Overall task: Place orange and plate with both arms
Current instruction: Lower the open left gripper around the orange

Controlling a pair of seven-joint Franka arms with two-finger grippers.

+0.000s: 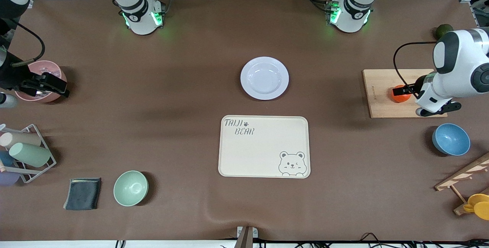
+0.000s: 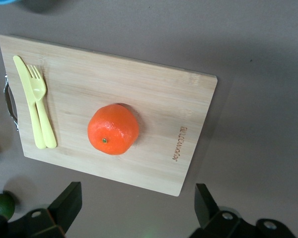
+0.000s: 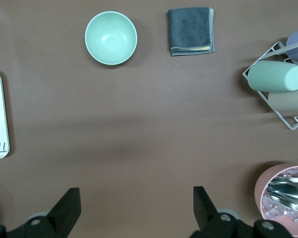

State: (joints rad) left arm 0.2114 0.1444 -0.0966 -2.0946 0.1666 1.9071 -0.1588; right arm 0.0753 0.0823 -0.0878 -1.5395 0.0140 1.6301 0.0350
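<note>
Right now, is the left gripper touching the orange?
Apart. In the left wrist view the left gripper hangs with open jaws, and bare cutting board and tablecloth show between them and the orange.

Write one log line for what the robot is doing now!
left gripper: open, over orange on cutting board | right gripper: open, waiting | plate: untouched

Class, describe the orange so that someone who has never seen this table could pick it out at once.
Find the wooden cutting board toward the left arm's end of the table, under the open left pincer. The orange sits on the middle of that board, apart from the pale yellow plastic knife and fork by the handle. It is the only small, round, bright red-orange thing there.
</note>
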